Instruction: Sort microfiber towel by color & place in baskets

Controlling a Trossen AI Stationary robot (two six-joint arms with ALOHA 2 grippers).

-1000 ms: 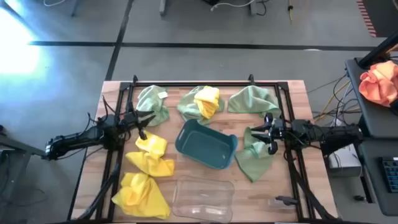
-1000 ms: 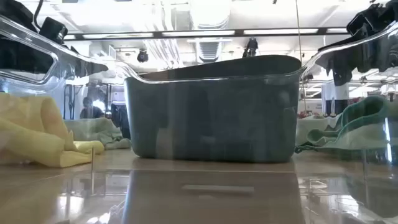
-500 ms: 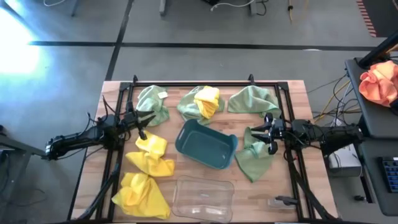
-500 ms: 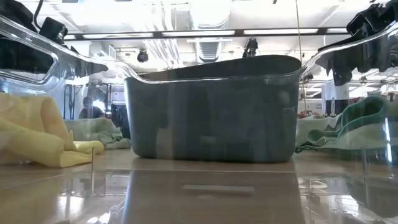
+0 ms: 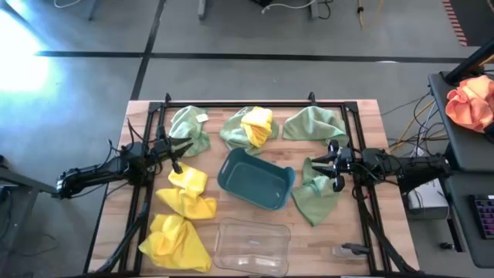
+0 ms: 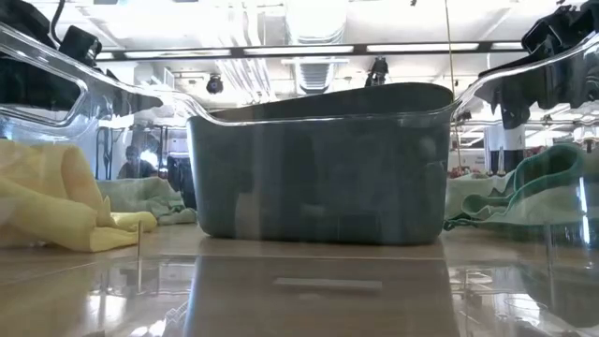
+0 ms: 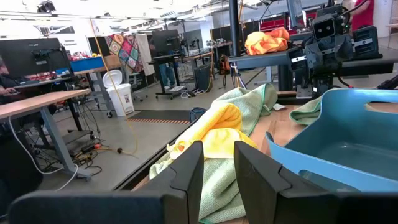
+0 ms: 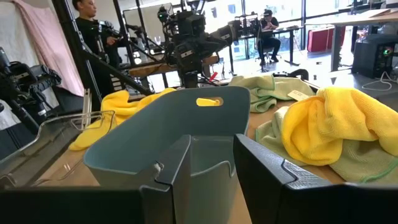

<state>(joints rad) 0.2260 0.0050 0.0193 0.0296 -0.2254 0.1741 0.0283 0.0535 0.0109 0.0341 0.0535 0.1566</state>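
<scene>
Several towels lie on the wooden table. A pale green towel [image 5: 190, 126], a green and yellow heap [image 5: 248, 127] and a second green towel [image 5: 312, 123] sit along the far edge. Two yellow towels [image 5: 186, 191] [image 5: 174, 241] lie at the left, and one green towel [image 5: 316, 195] at the right. The dark teal basket [image 5: 256, 179] stands in the middle, with the clear basket [image 5: 251, 245] at the near edge. My left gripper [image 5: 177, 153] [image 7: 217, 149] hangs open between the far-left green towel and the upper yellow one. My right gripper [image 5: 334, 165] [image 8: 211, 143] hovers open above the right green towel, pointing at the teal basket [image 8: 161, 149].
Black frame rails [image 5: 231, 103] run round the table. An orange-pink cloth [image 5: 471, 104] lies on a side stand beyond the right edge. A small dark object [image 5: 349, 249] sits near the near-right corner. People stand and sit at desks in the room behind [image 8: 87, 25].
</scene>
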